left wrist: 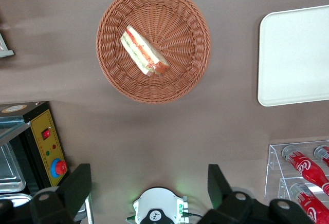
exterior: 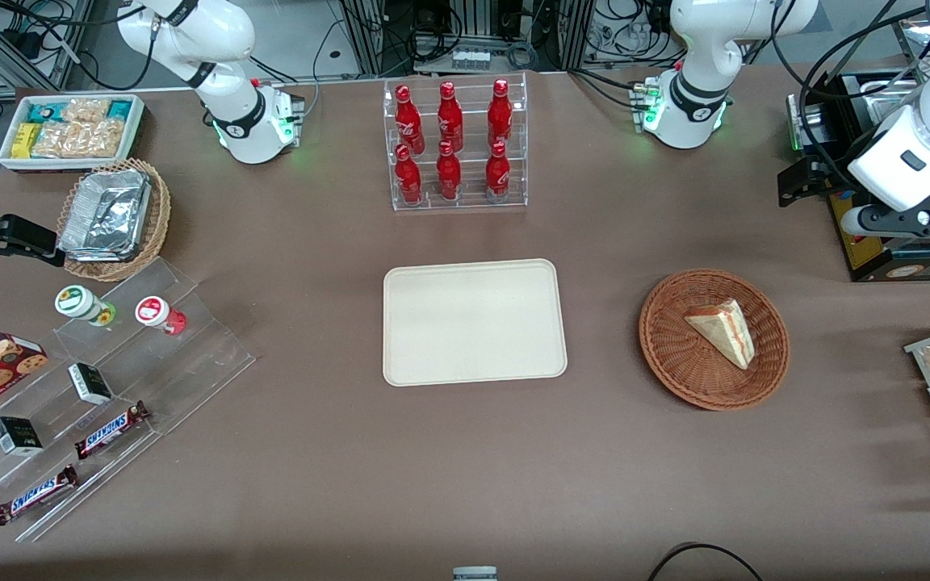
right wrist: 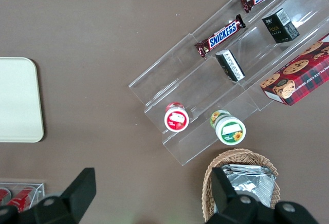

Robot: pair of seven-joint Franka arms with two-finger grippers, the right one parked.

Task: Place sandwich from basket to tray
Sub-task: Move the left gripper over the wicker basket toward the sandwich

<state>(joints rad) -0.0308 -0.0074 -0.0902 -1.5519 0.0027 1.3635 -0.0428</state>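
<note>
- Sandwich (exterior: 723, 329) lies in the basket (exterior: 667, 379), a bit off the middle, toward 1 o'clock in the front view. Its red and green edge shows.
- Its long side runs from 10 o'clock to 4 o'clock in the front view.
- The gripper (exterior: 796, 184) hangs high up, at about 1 o'clock from the basket in the front view. It is well apart from the sandwich and touches nothing.
- In the left wrist view the two fingers (left wrist: 77, 188) are wide apart with nothing between them. The sandwich (left wrist: 144, 51) is not under the gap yet.
- I think the arm must go toward 7 o'clock and down, until the sandwich sits between the fingers.
- I think the gripper should also turn so the fingers close on the two flat bread sides.
- The tray (exterior: 473, 323) lies at 9 o'clock from the basket, near it. Nothing is on it.
- The working arm is the one nearer the basket.
</note>
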